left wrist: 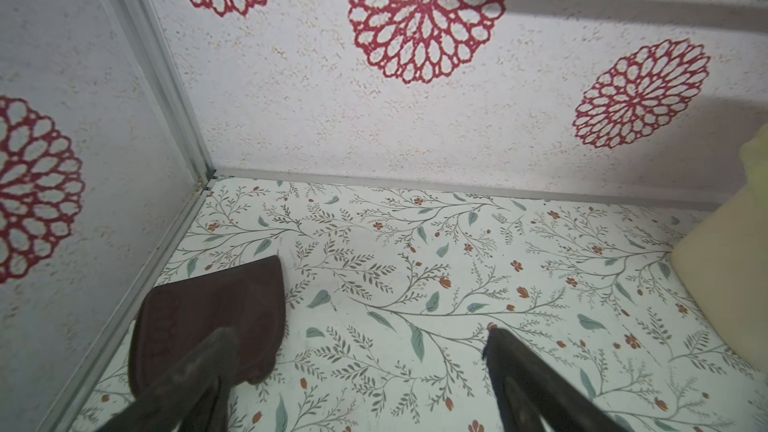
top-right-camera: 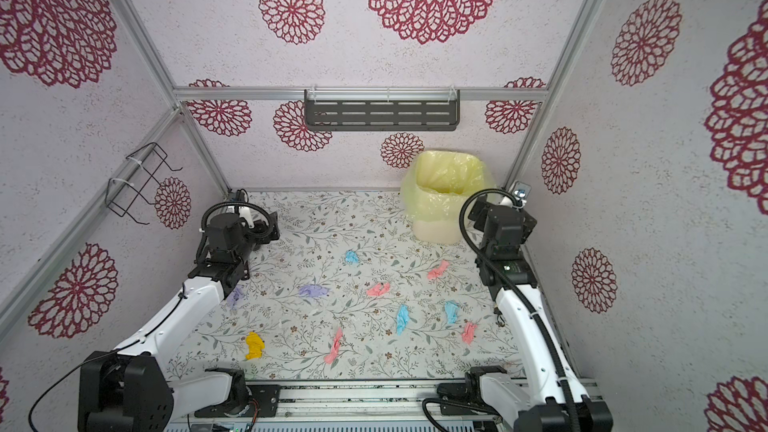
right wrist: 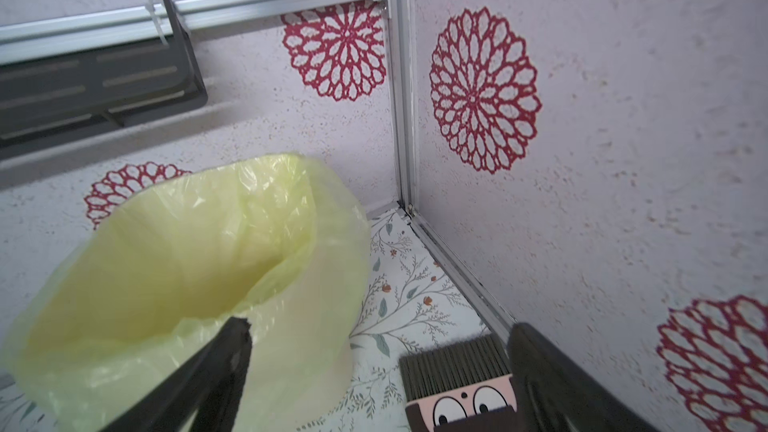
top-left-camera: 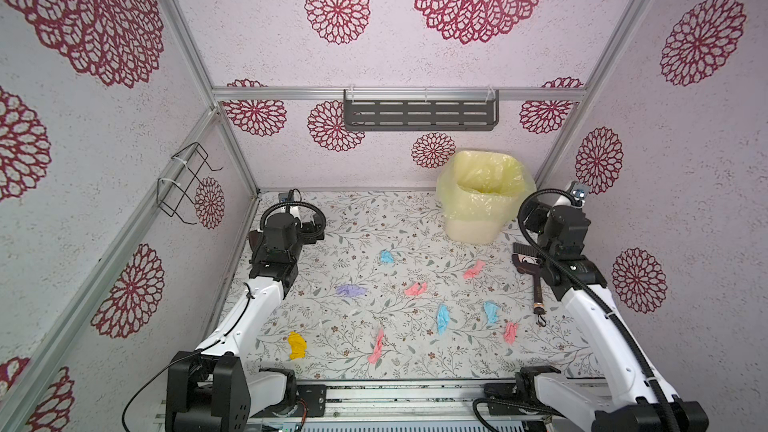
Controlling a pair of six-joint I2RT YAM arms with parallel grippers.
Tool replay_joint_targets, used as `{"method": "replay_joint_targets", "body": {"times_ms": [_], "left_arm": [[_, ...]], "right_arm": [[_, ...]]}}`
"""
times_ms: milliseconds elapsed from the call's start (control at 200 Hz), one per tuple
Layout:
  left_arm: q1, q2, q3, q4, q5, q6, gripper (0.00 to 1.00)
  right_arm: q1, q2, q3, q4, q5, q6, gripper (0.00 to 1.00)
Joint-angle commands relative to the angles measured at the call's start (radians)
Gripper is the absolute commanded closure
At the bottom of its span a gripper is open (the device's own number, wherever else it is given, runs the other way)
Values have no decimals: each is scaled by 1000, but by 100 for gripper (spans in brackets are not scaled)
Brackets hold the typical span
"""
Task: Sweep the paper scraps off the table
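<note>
Paper scraps (top-left-camera: pixel 416 288): some ten small crumpled wads in pink, light blue, lilac and yellow. They lie loose across the middle and near half of the tabletop (top-left-camera: pixel 357 218), well apart from one another, with one lilac wad beside the left arm.

Handling, judged: very light, soft and not fragile. They are likely to skid or tumble ahead of bristles, so they are better herded than pinched.

Hold points, judged: the brush (top-left-camera: pixel 539 297) by its slim dark handle. It lies along the right edge, bristles toward the far right corner. The brown dustpan (left wrist: pixel 208 313) sits flat at the far left corner, its handle hidden.

Lined bin (top-left-camera: pixel 473 226): stands at the far edge, right of centre.

Left claw (left wrist: pixel 359 338): wide, empty, above the dustpan.

Right claw (right wrist: pixel 380 328): wide, empty, between bin and brush.
</note>
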Motion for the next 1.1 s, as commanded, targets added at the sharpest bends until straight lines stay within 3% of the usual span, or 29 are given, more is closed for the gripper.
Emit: {"method": "replay_joint_targets", "body": {"times_ms": [0, 335, 826, 1096], "left_arm": [[-7, 16, 40, -86, 48, -41, 3], [-8, 4, 34, -104, 96, -64, 3], [-7, 7, 43, -111, 129, -75, 3], [-7, 8, 36, -115, 129, -82, 3]], "right_arm": [[-61, 86, 124, -135, -123, 69, 1], [-175, 355, 403, -184, -429, 115, 1], [-205, 537, 537, -262, -598, 174, 11], [-212, 618, 615, -314, -664, 174, 26]]}}
